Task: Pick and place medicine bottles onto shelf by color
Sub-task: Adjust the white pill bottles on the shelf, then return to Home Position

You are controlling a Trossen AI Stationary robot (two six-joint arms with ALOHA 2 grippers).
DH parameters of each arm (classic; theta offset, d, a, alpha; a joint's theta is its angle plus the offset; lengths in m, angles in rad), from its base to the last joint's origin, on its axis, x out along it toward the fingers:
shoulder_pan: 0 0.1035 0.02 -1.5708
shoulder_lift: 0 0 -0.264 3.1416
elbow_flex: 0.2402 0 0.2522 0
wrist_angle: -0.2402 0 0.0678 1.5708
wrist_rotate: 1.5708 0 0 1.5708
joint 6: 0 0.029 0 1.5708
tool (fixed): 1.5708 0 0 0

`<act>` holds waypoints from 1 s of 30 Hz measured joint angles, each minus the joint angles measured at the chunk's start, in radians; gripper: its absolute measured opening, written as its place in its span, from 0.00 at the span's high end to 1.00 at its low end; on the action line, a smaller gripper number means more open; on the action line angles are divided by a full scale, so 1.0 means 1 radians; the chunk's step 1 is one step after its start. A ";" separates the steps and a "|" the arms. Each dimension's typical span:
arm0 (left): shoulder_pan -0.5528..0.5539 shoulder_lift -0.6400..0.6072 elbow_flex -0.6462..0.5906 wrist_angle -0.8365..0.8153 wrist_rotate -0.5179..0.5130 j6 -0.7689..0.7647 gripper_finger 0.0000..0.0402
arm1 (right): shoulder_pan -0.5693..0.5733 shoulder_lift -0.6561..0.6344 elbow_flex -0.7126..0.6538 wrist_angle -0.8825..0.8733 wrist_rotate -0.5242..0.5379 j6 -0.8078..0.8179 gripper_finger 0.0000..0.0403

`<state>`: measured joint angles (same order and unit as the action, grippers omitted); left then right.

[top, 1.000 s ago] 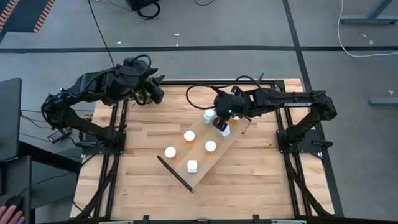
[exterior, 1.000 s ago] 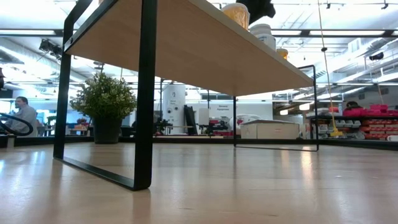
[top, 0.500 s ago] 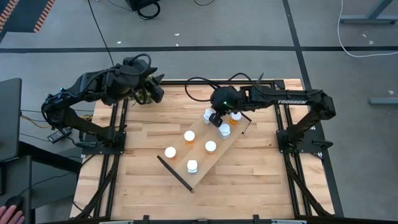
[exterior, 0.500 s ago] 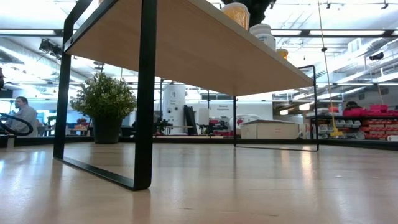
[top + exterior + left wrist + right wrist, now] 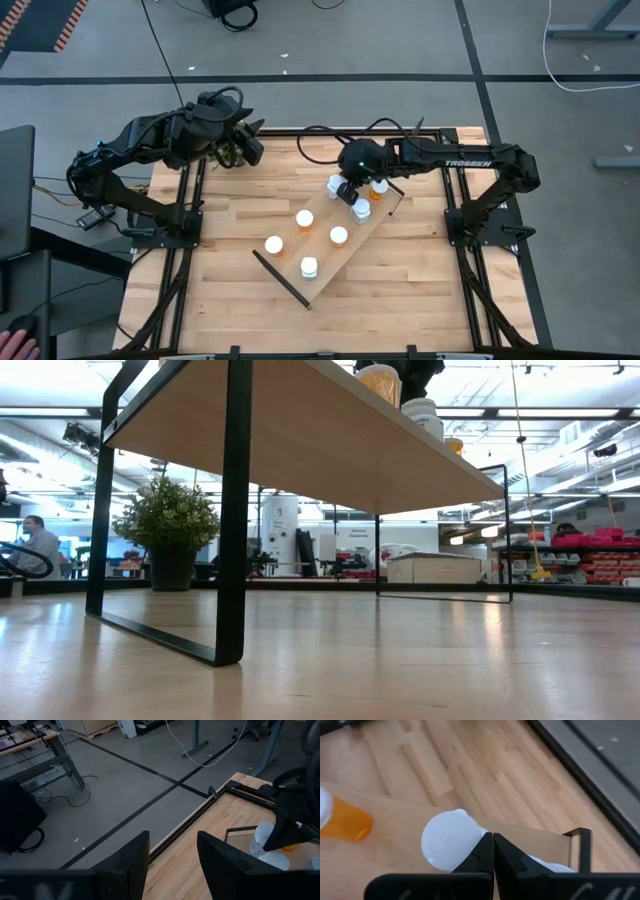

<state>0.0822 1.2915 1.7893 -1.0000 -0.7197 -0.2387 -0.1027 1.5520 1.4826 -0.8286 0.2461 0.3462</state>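
Note:
The light-wood shelf (image 5: 322, 243) lies slantwise on the table, and several white-capped bottles stand on it. My right gripper (image 5: 348, 191) hovers shut over the shelf's far end, between a white bottle (image 5: 335, 185), another white-capped bottle (image 5: 360, 208) and an orange one (image 5: 380, 186). In the right wrist view the shut gripper (image 5: 493, 837) points down beside a white cap (image 5: 447, 845), and an orange bottle (image 5: 345, 823) stands farther off. My left gripper (image 5: 247, 150) waits open at the table's far left corner. The low view shows the shelf (image 5: 300, 430) from below. My right gripper comes from above, pointing down, with nothing between its shut fingers (image 5: 482, 851). They stand right at the rim of a white cap (image 5: 470, 837). Whether they touch it I cannot tell.
Other bottles (image 5: 304, 218) (image 5: 273, 244) (image 5: 339, 235) (image 5: 309, 266) stand on the shelf's nearer half. Black rails (image 5: 281, 279) close its short ends. A potted plant (image 5: 170, 525) stands on the table, and a person (image 5: 40, 542) shows beyond it. Bare tabletop (image 5: 230, 225) lies left of the shelf.
My right gripper moved a little toward the table's far left and its wrist turned. That uncovered a white-capped bottle standing at the shelf's far end. In the last half second it moved only slightly.

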 joint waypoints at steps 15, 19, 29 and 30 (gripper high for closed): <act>0.000 0.000 0.000 0.000 -0.001 -0.005 0.57 | 0.001 0.000 -0.043 0.030 -0.128 -0.009 0.99; 0.000 0.000 0.000 0.000 -0.002 -0.004 0.57 | 0.001 -0.002 0.020 0.005 -0.127 -0.005 0.99; 0.012 -0.004 0.000 0.000 0.113 -0.055 0.58 | -0.031 -0.008 0.290 -0.209 -0.150 -0.037 0.99; 0.019 -0.004 0.000 -0.001 0.127 -0.069 0.59 | -0.036 -0.009 0.306 -0.221 -0.151 -0.051 0.99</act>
<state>0.1011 1.2873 1.7897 -1.0010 -0.5927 -0.3073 -0.1385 1.5434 1.7890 -1.0498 0.0955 0.2953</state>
